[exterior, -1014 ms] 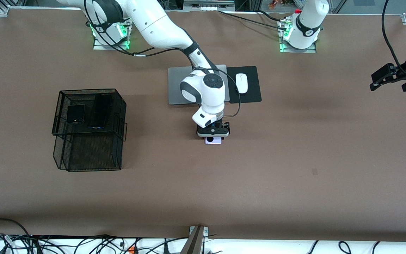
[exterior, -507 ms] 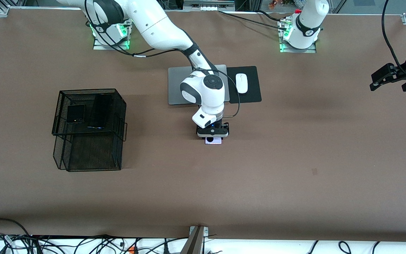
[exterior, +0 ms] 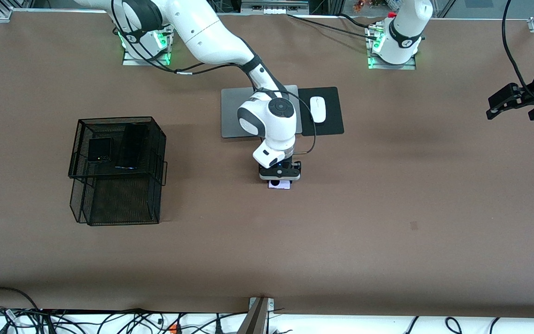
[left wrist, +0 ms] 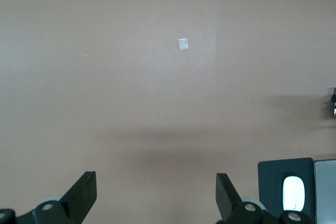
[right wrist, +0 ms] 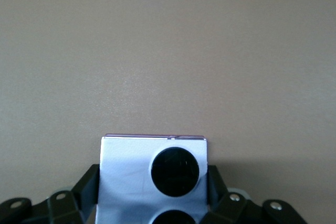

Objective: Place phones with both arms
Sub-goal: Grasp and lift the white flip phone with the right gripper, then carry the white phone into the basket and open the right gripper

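I have the lilac-white phone (exterior: 280, 184) on the counter (exterior: 387, 208), nearer the front camera than the silver laptop (exterior: 230, 113). The right gripper (right wrist: 153, 182) is down on it, a finger (right wrist: 86, 184) against each side edge, clamped as far as I can judge. So the grasp looks made; next I would lift straight up and carry it to the black mesh basket (exterior: 78, 195) toward the right arm's end. Its upper tray already holds the folded black phone (exterior: 99, 149) and the long black phone (exterior: 133, 144), side by side. The left gripper (left wrist: 156, 192) waits well off toward the left arm's end, fingers apart, holding nothing.
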Robot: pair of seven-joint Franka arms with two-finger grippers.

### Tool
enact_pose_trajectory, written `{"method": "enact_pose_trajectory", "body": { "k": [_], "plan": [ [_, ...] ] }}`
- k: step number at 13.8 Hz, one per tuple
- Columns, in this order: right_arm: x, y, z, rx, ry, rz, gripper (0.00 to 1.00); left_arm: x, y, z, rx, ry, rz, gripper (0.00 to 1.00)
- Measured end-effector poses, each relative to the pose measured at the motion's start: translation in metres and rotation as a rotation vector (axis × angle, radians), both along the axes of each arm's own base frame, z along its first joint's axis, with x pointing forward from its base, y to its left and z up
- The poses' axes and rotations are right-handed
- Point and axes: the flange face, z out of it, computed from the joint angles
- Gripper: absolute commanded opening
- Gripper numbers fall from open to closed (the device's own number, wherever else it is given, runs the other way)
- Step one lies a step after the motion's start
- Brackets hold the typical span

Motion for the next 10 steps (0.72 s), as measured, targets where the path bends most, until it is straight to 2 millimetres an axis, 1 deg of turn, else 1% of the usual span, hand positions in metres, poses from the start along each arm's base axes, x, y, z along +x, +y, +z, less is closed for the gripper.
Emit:
{"method": "enact_pose_trajectory", "body": {
  "k": [1,2,3,5,7,8,10],
  "plan": [
    [0.003,-0.001,0.011,-0.005,0.011,-0.014,0.56,0.000,0.000,0.000,0.000,0.000,0.000,1.00],
    [0.006,-0.003,0.028,-0.009,0.025,-0.025,0.56,0.000,0.000,0.000,0.000,0.000,0.000,1.00],
    [0.011,-0.007,0.049,-0.010,0.042,-0.030,0.56,0.000,0.000,0.000,0.000,0.000,0.000,1.00],
    [0.024,-0.022,0.095,-0.009,0.082,-0.022,0.56,0.000,0.000,0.000,0.000,0.000,0.000,1.00],
    [0.040,-0.048,0.133,-0.032,0.128,0.005,0.56,0.000,0.000,0.000,0.000,-0.001,0.000,1.00],
    [0.050,-0.066,0.149,-0.052,0.148,0.017,0.56,0.000,0.000,0.000,0.000,0.000,0.000,1.00],
    [0.072,-0.108,0.175,-0.088,0.195,0.033,0.56,0.000,0.000,0.000,0.000,0.002,0.000,1.00]
  ]
}}
